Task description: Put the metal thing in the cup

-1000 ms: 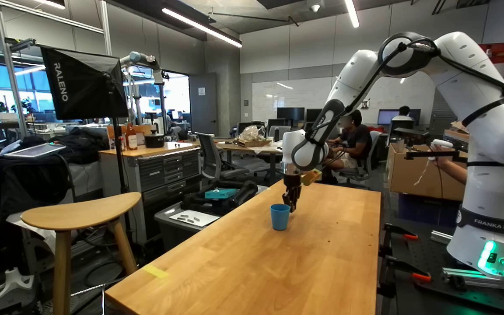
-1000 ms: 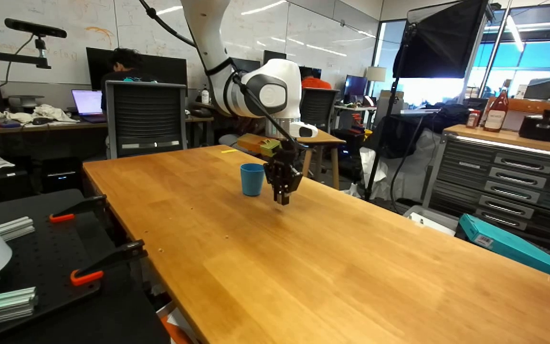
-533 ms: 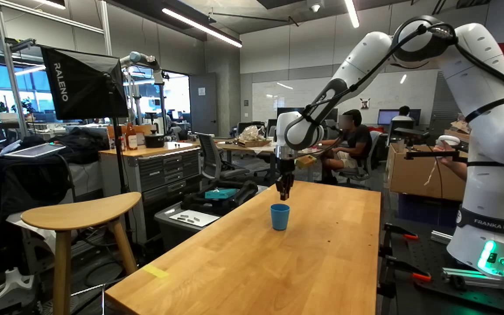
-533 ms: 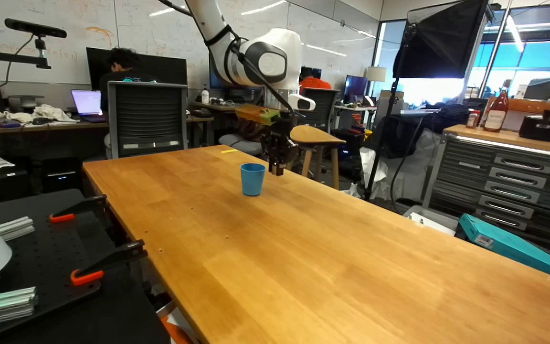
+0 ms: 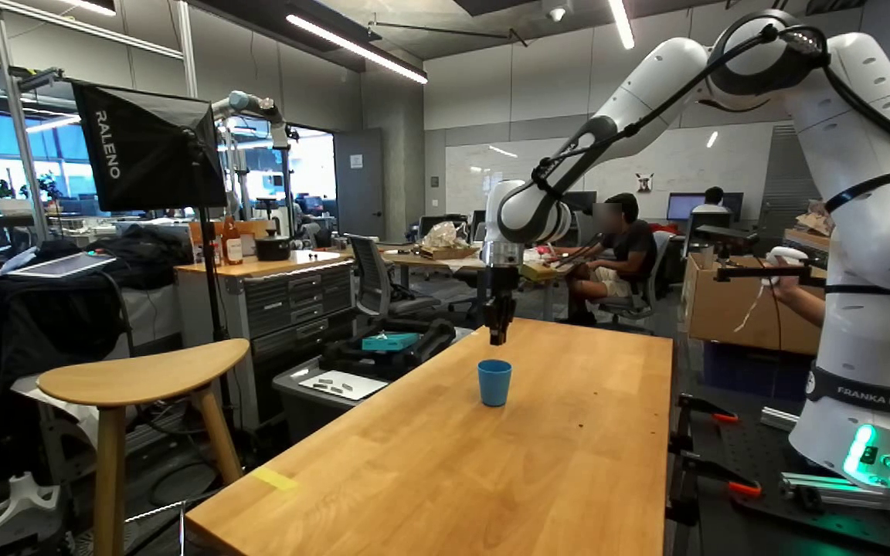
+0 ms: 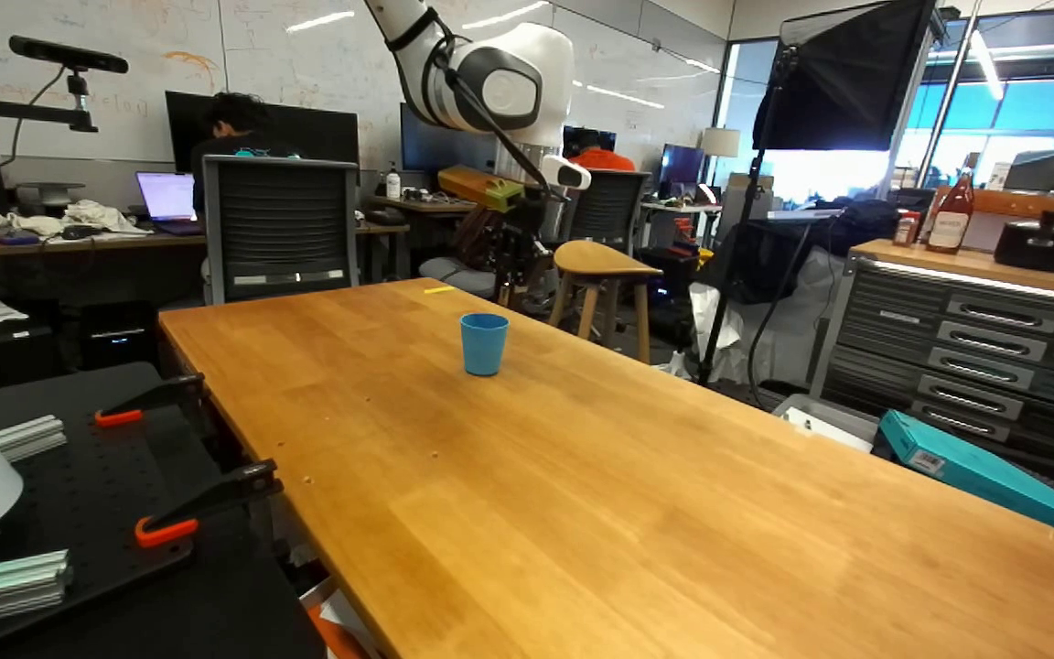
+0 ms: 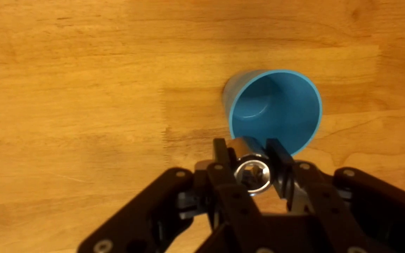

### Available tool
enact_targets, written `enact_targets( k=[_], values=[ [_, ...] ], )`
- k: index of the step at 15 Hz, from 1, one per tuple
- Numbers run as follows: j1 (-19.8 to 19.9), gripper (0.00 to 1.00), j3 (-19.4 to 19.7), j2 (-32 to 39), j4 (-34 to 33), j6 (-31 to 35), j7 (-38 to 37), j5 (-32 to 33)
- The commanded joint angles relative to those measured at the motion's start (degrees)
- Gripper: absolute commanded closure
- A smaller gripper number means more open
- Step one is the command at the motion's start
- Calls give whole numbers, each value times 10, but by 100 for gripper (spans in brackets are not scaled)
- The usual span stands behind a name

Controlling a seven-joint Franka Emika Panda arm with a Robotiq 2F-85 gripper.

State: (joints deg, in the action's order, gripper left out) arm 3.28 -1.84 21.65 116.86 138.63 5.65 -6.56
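Observation:
The blue cup (image 5: 495,384) stands upright on the wooden table and also shows in an exterior view (image 6: 483,346). In the wrist view I look into the cup (image 7: 287,109); the part of its inside that shows is bare. My gripper (image 7: 249,151) is shut on a shiny hollow metal cylinder (image 7: 248,149), held between both fingers, its open ring end facing the camera. The cylinder overlaps the cup's lower left rim in that view. In both exterior views the gripper (image 5: 497,338) hangs above the cup's height, apart from it; the cylinder is too small and dark to make out there.
The long wooden table (image 5: 568,463) carries the cup. Black clamps with orange tips (image 6: 216,503) sit along the table edge on the robot's side. A wooden stool (image 5: 144,378) and a grey bin (image 5: 306,401) stand beside the table's opposite edge.
The gripper has risen from low beside the cup to well above it, shifting left in both exterior views. The cup has not moved.

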Motion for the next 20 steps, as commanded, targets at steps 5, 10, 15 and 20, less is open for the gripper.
enact_targets(
  k=[5, 10, 15, 20],
  values=[
    [3, 90, -18, 2, 3, 4, 24, -33],
    [0, 89, -24, 12, 2, 6, 22, -34],
    [-3, 88, -23, 25, 0, 7, 20, -26],
    [-3, 19, -22, 36, -7, 8, 16, -26]
  ],
)
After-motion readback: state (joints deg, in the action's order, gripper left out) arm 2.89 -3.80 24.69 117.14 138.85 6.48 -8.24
